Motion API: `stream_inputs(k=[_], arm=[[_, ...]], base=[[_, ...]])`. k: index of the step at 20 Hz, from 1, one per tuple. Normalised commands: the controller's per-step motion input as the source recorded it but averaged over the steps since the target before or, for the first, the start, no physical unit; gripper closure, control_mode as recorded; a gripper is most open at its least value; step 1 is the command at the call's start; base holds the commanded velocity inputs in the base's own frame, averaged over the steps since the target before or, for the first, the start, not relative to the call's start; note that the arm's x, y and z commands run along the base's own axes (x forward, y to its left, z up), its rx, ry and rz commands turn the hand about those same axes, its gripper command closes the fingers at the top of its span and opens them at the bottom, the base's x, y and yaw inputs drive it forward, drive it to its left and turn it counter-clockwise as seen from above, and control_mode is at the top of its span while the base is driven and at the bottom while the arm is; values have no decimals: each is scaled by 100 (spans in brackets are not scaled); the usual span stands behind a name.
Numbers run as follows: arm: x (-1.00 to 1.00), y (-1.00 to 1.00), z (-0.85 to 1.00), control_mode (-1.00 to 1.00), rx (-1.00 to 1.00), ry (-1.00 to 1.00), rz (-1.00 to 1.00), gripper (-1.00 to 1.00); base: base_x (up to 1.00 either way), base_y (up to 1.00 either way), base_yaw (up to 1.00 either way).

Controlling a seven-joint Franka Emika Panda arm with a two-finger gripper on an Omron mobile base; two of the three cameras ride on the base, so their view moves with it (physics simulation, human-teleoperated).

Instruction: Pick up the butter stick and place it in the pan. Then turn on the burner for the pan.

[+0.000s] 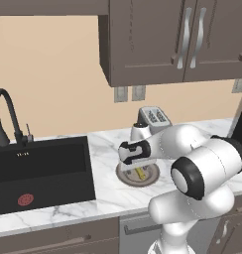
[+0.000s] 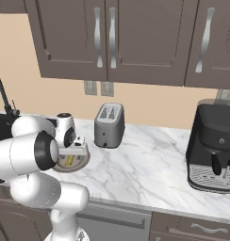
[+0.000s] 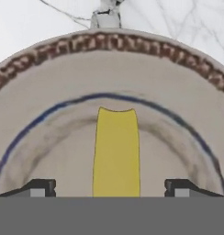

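Observation:
The butter stick, a thin yellow bar, lies in the middle of a tan round plate with a brown patterned rim and a blue ring. My gripper hangs straight down over it, open, one dark fingertip on each side of the bar with a gap to it. From the base, the butter stick shows under the hand on the plate, and again as a yellow sliver on the plate. The pan and the burner are out of view.
A grey toaster stands behind the plate on the marble counter. A black sink with a black faucet lies to the left. A black coffee machine stands at the far right. Wall cabinets hang overhead.

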Motion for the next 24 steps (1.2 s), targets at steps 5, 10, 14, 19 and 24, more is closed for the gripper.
stream_inputs(k=[5, 10, 14, 19, 24], arm=[[0, 0, -31, -100, 0, 0, 0, -100], [0, 0, -43, -100, 0, 0, 0, 100], [0, 0, -47, -100, 0, 0, 0, 100], [0, 0, -44, -100, 0, 0, 0, 100], [0, 0, -10, -100, 0, 1, 0, 100]], base=[[0, 0, 0], [0, 0, 0], [0, 0, 0], [0, 0, 0], [0, 0, 0]])
